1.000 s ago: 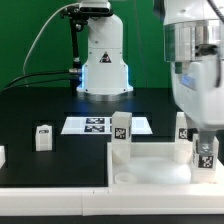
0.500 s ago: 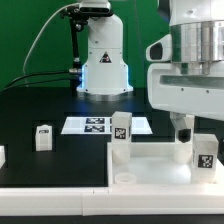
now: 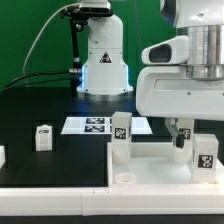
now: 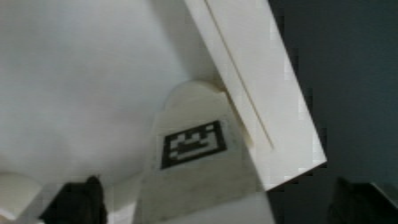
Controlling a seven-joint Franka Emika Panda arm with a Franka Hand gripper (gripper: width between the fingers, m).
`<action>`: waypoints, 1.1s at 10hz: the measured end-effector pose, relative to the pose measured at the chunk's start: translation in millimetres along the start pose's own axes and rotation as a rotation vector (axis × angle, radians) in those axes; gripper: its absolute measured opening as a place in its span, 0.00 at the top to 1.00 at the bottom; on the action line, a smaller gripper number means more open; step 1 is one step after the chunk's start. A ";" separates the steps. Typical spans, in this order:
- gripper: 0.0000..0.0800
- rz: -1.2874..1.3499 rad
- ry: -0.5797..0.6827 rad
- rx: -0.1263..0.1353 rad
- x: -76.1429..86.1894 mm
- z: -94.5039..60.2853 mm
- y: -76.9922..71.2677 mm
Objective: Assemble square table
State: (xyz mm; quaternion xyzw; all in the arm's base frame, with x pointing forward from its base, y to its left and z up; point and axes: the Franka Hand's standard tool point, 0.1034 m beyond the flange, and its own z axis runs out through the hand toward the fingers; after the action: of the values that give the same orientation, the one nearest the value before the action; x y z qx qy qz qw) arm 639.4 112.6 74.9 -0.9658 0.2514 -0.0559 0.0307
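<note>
Above the square table [image 3: 150, 160], the claw [image 3: 181, 130] is hanging near a leg [image 3: 204, 155]. Its fingers are apart. Another leg [image 3: 43, 137] is lying on the counter [image 3: 60, 155].

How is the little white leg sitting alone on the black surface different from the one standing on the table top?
The lone leg rests on the black work surface, apart from the kit; the mounted leg stands upright at a corner of the square top. The lone leg looks shorter in the exterior view. Both are white and carry black-and-white tags.
</note>
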 end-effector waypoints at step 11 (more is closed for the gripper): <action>0.64 1.288 -0.050 0.007 -1.6 0.4 -0.9</action>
State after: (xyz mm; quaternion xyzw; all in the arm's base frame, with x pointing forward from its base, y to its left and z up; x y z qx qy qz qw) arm 638.5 114.2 74.4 -0.6224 0.7798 -0.0044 0.0671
